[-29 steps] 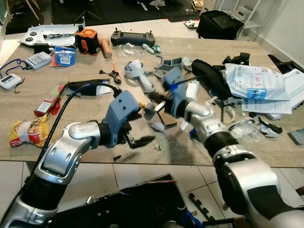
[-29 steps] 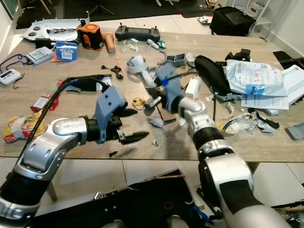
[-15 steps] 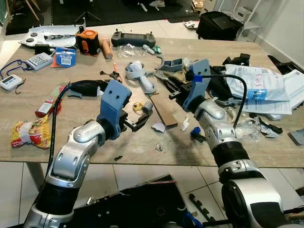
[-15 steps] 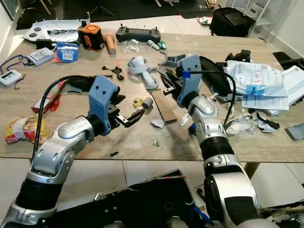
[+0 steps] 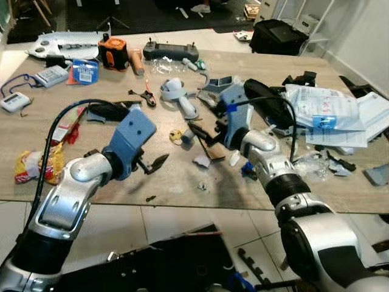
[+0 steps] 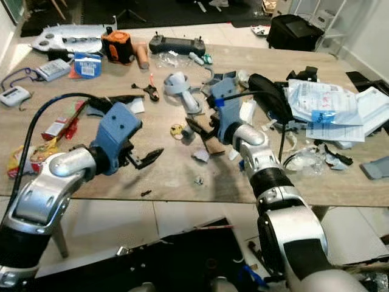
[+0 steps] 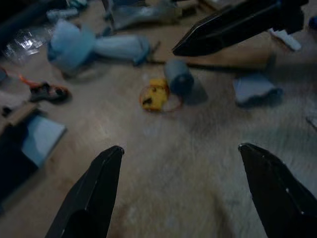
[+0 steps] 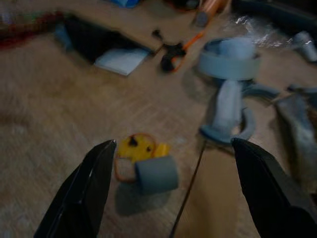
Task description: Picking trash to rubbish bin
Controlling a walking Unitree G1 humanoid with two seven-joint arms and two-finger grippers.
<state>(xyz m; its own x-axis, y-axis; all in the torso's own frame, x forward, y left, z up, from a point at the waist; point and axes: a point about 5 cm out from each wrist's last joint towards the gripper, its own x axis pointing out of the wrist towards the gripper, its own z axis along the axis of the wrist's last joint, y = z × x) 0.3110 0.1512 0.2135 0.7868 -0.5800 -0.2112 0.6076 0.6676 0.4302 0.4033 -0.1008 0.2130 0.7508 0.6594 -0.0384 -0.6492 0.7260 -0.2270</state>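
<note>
On the wooden table (image 5: pixel 121 188) a small grey cylinder (image 5: pixel 187 137) lies beside a yellow scrap (image 5: pixel 175 136), with a brown cardboard strip (image 5: pixel 211 149) and a crumpled pale scrap (image 5: pixel 201 160) just to their right. My right gripper (image 5: pixel 197 132) hovers open right over the cylinder (image 8: pixel 156 173), which lies between its fingers in the right wrist view, next to the yellow scrap (image 8: pixel 136 146). My left gripper (image 5: pixel 155 164) is open and holds nothing, a short way nearer and to the left. Its wrist view looks at the cylinder (image 7: pixel 178 82) and the yellow scrap (image 7: pixel 156 94).
A snack wrapper (image 5: pixel 36 167) and a red packet (image 5: pixel 61 131) lie at the left. Grey plastic parts (image 5: pixel 176 94), a black bag (image 5: pixel 267 103) and papers (image 5: pixel 322 109) crowd the middle and right. A controller (image 5: pixel 167 50) and an orange device (image 5: pixel 110 53) stand at the back.
My left gripper has moved to the left. My right gripper is back over the cylinder. The camera has shifted slightly.
</note>
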